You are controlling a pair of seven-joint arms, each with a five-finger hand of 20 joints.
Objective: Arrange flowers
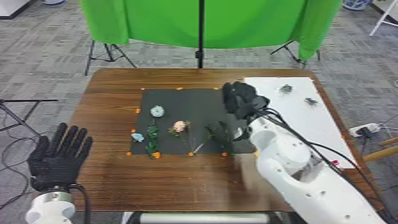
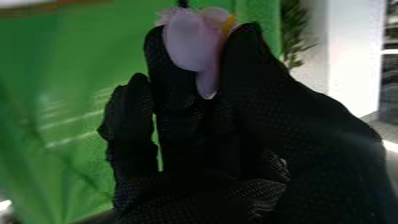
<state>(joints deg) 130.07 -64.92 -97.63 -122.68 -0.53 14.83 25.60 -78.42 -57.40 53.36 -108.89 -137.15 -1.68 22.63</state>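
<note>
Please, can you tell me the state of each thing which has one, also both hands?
Left hand: open, fingers straight.
Right hand: closed in a pinch.
Pale pink flower: pinched between thumb and finger.
Pink-headed flower: lying on the mat.
Black mat: spread flat.
Green cloth: hanging.

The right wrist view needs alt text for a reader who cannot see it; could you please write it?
The robot's black-gloved right hand pinches a pale pink flower between its thumb and a finger. Behind are a green cloth and some green leaves.
</note>
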